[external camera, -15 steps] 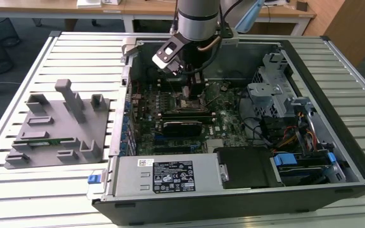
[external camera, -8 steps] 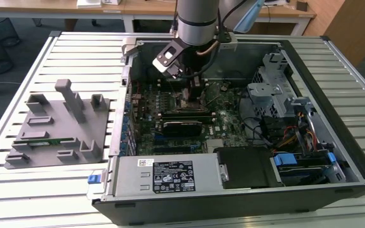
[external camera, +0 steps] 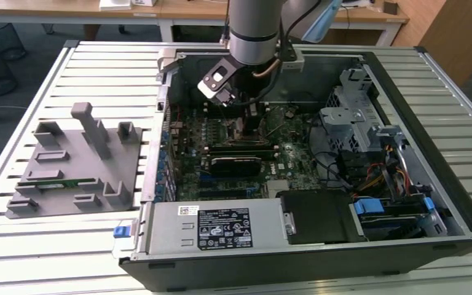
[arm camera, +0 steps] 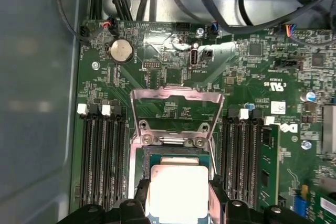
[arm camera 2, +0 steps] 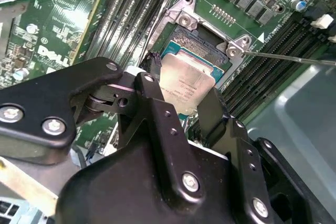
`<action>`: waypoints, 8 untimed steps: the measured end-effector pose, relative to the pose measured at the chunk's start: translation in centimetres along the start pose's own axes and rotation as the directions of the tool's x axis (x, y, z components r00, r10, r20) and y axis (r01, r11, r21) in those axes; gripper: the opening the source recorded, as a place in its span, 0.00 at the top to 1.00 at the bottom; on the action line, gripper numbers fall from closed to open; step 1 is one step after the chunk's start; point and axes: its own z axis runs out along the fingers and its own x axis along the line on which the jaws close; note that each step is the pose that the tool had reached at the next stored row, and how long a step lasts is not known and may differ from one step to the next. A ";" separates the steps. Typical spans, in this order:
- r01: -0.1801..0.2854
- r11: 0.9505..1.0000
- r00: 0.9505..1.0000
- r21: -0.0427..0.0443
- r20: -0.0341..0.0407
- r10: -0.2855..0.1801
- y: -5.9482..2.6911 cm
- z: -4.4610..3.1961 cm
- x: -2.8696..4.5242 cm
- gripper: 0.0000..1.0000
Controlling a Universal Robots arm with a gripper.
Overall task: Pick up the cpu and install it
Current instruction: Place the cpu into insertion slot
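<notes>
- The pincer (arm camera 2: 181, 92) is narrowed onto the cpu (arm camera 2: 186, 80). One finger (arm camera 2: 149, 92) presses against each of two opposite edges, so the chip is pinched between them.
- In the first wrist view the pincer (arm camera: 178, 202) grips the cpu (arm camera: 178, 187) the same way. The chip's silver top lies flat and square between the fingertips (arm camera: 139, 204).
- The cpu sits in line with the socket (arm camera 2: 210, 43) directly under the pincer. A thin teal border shows round the chip's edge. Whether the chip is fully seated or just above the socket cannot be told.
- Just beyond the fingertips the load plate (arm camera: 176, 98) stands hinged open, clear of the chip.
- A thin lever (arm camera 2: 294, 57) juts out from a socket corner, away from the pincer.
- Memory slots (arm camera: 102, 156) run close along both flanks of the socket, so the fingers have little side room.
- Farther out on one flank the case wall (arm camera: 31, 103) rises.
- In the exterior view the pincer (external camera: 247, 120) reaches down into the open case (external camera: 383, 246), over the board (external camera: 219, 153).
- Well apart from the pincer, outside the case, a grey tray (external camera: 72, 160) lies on the table (external camera: 23, 246).
</notes>
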 end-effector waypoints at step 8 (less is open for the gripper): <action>0.000 1.000 1.000 0.000 0.000 0.000 -0.21 1.28 -0.01 0.47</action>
